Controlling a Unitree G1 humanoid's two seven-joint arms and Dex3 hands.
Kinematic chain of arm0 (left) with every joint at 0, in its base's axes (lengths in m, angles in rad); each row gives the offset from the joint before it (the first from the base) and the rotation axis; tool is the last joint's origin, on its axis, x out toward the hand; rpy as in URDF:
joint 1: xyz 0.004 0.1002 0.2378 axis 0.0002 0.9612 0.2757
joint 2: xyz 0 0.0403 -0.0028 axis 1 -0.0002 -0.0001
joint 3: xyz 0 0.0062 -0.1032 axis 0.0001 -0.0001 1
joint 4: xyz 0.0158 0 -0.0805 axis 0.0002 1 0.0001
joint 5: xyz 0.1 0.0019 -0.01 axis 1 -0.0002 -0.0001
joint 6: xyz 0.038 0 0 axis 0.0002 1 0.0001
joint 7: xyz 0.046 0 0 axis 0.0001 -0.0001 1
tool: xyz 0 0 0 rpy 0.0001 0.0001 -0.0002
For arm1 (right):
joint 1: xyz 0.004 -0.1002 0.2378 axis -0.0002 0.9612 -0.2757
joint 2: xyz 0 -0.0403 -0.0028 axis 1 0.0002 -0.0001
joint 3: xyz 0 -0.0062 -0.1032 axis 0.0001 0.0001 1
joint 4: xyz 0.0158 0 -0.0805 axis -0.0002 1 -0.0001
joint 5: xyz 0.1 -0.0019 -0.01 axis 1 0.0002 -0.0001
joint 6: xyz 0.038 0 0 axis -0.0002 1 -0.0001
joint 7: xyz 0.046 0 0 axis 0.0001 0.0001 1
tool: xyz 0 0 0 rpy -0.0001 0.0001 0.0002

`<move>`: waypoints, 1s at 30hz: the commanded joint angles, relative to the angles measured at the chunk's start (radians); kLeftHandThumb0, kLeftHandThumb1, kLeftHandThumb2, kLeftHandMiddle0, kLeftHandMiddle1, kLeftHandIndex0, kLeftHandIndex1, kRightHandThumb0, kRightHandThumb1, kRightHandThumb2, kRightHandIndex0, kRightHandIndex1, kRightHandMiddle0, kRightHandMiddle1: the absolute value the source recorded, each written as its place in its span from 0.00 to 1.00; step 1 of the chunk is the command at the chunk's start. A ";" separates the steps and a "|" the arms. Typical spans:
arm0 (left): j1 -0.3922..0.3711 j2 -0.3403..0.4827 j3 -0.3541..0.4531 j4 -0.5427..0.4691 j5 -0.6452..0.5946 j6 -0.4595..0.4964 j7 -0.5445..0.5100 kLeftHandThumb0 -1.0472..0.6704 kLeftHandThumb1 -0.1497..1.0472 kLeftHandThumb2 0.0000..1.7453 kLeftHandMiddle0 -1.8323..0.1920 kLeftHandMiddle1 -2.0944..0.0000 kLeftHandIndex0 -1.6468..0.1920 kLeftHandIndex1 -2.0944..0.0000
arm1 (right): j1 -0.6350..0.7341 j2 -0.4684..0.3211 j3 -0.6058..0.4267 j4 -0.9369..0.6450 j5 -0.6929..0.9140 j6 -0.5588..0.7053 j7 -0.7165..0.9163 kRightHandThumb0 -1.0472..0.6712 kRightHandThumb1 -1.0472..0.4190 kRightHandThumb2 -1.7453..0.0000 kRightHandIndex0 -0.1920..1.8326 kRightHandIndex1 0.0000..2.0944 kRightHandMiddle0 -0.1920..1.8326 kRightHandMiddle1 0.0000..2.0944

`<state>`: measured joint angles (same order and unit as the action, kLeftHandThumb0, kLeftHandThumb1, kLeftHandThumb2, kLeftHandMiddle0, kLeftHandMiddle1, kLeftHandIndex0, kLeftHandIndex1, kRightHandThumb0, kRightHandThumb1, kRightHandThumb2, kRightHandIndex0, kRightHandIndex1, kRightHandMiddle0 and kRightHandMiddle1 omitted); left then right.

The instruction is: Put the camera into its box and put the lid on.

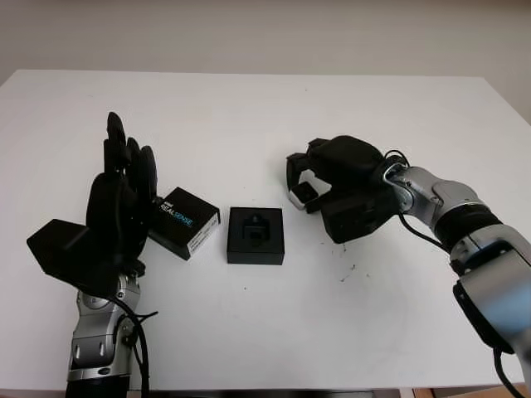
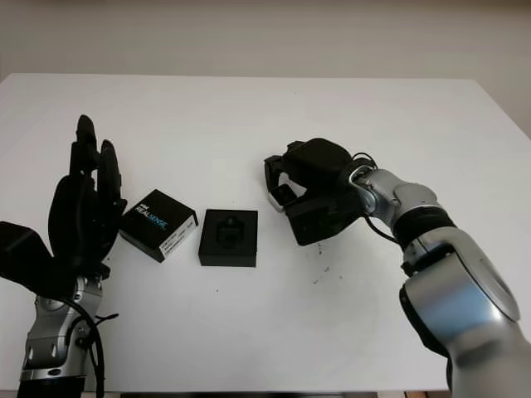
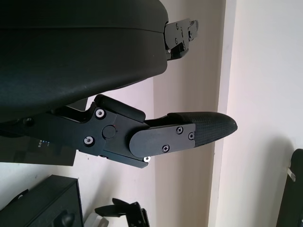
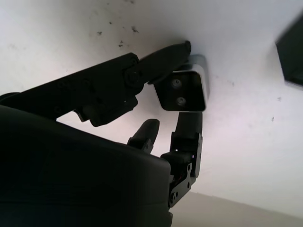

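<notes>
The black box base (image 1: 255,235) lies open at the table's middle, with a dark foam insert inside. Just to its left is the lid (image 1: 184,222), black with a RealSense label, lying flat. My right hand (image 1: 304,184) hovers a little right of and beyond the base, shut on the small silver camera (image 1: 299,196). The right wrist view shows the camera (image 4: 182,91) pinched between black fingers (image 4: 161,59) just above the table. My left hand (image 1: 126,157) is upright and open, holding nothing, right beside the lid's left edge.
The white table (image 1: 265,116) runs back to a pale wall. A few dark specks (image 1: 347,272) lie under my right forearm. A corner of the box (image 4: 291,56) appears in the right wrist view.
</notes>
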<state>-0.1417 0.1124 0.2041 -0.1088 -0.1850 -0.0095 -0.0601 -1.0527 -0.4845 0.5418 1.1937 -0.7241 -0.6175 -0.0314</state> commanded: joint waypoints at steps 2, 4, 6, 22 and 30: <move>0.005 -0.002 -0.001 -0.021 0.002 -0.013 0.003 0.20 1.00 0.30 1.00 1.00 1.00 1.00 | 0.017 0.013 -0.074 0.008 0.096 -0.003 0.054 0.40 0.07 0.97 0.21 0.35 0.26 0.73; 0.006 -0.003 -0.001 -0.020 0.003 -0.016 0.004 0.20 1.00 0.30 1.00 1.00 1.00 1.00 | 0.021 0.019 -0.108 0.008 0.147 -0.004 0.102 0.41 0.07 0.97 0.21 0.35 0.26 0.74; 0.007 -0.002 -0.003 -0.021 0.000 -0.015 0.000 0.20 1.00 0.30 1.00 1.00 1.00 1.00 | 0.019 0.023 -0.140 0.004 0.192 0.010 0.154 0.39 0.05 0.97 0.18 0.35 0.23 0.79; 0.017 -0.010 -0.026 -0.041 0.020 0.001 0.016 0.20 1.00 0.31 1.00 1.00 1.00 1.00 | 0.036 0.010 -0.281 -0.191 0.376 -0.005 0.333 0.42 0.05 0.97 0.19 0.31 0.23 0.82; 0.017 -0.013 -0.034 -0.045 0.026 0.000 0.026 0.20 1.00 0.31 1.00 1.00 1.00 1.00 | 0.048 -0.004 -0.293 -0.334 0.420 -0.024 0.465 0.41 0.05 0.97 0.20 0.29 0.25 0.81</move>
<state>-0.1278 0.1061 0.1754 -0.1347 -0.1641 -0.0099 -0.0385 -1.0079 -0.4756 0.2594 0.9001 -0.3182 -0.6350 0.4207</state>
